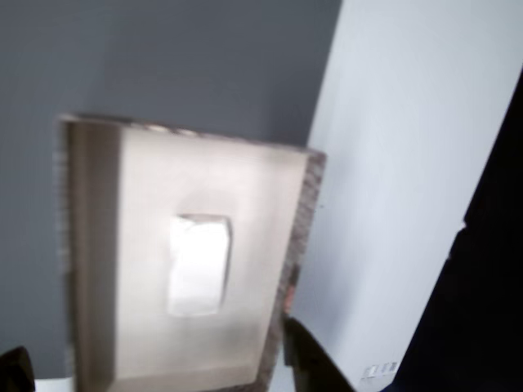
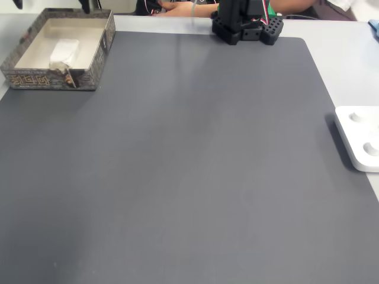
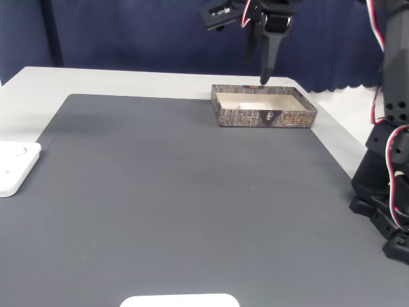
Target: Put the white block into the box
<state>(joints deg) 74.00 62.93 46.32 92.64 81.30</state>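
From where I'm looking, the white block (image 1: 198,264) lies flat on the floor of the box (image 1: 98,245), roughly in the middle, clear of the walls. The box is shallow, pale beige inside, speckled grey-brown outside, sitting at the dark mat's corner.

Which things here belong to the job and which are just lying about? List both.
Job:
- white block, lying inside the box
- box
- hand, above the box

Lying about:
- flat white device with round knobs, at the grey mat's edge
- white object at the near edge
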